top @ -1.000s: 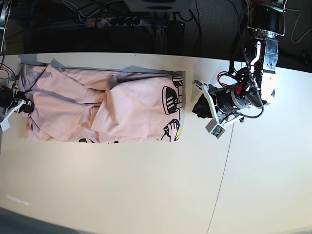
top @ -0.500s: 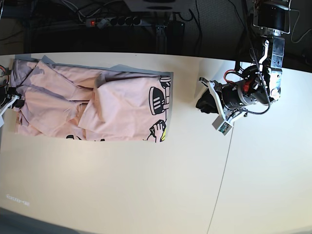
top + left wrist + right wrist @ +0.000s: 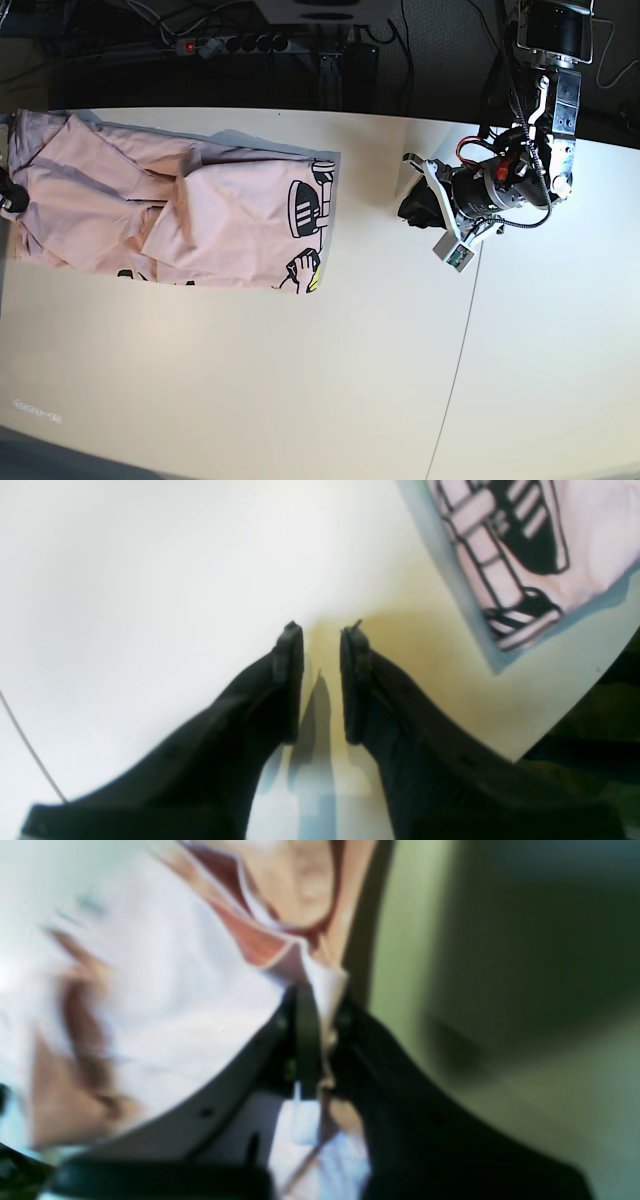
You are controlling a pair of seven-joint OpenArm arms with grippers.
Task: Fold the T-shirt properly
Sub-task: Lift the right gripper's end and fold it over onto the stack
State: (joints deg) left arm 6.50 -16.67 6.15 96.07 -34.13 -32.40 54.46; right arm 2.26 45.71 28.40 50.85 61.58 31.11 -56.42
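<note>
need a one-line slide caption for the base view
Right hand grips the T-shirt at the table's edge; left hand hovers beside it, empty.

- It looks like a robot lab.
- A big white table fills the room.
- A power strip and cables lie behind it.

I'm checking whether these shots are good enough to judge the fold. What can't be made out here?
- Base view: the right tool sits at the left frame edge, cut off; its grip on the T-shirt is unseen there.
- Right wrist view: motion blur smears the cloth; only a pinched bit of fabric between the right tool reads clearly.
- Left wrist view: only a printed corner of the shirt shows, cut by the frame; the left tool holds nothing.
- Print lettering: folded under, unreadable.
</note>
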